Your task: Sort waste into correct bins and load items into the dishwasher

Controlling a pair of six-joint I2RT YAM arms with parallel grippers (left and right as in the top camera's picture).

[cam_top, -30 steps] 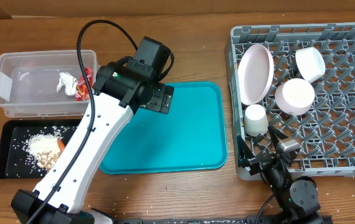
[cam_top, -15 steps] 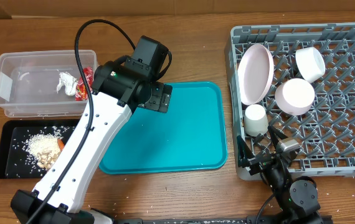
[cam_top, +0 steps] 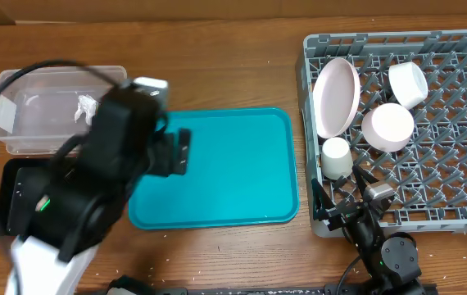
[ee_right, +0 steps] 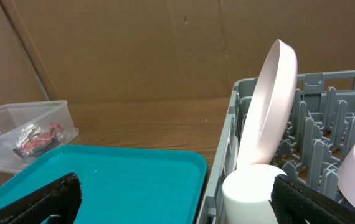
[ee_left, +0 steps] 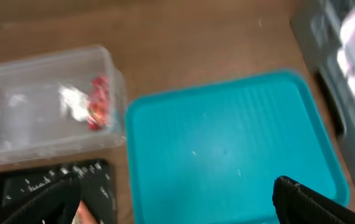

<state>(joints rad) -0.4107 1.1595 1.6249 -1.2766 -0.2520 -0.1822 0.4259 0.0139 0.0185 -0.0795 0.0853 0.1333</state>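
The red wrapper (ee_left: 98, 104) and white paper ball (ee_left: 71, 99) lie in the clear tub (ee_left: 15, 74), which also shows in the overhead view (cam_top: 29, 123). Rice scraps (ee_left: 53, 177) and the carrot (ee_left: 81, 213) lie in the black tray (ee_left: 103, 186). My left gripper (ee_left: 177, 210) is open and empty, high over the teal tray's left edge, blurred in the overhead view (cam_top: 178, 152). The grey dish rack (cam_top: 455, 172) holds the plate (cam_top: 336, 94), two bowls (cam_top: 408, 83) (cam_top: 387, 127) and the cup (cam_top: 336, 157). My right gripper (ee_right: 184, 202) is open, with the cup (ee_right: 255, 193) close before it.
The large teal tray (cam_top: 233, 172) lies between the bins and the rack. The black tray (cam_top: 8, 197) is mostly hidden under my left arm in the overhead view. The right arm's base (cam_top: 393, 258) sits at the table's front edge.
My left arm has swung quickly back toward the front left and is blurred. Its gripper now sits over the teal tray's left edge. The right arm has not moved.
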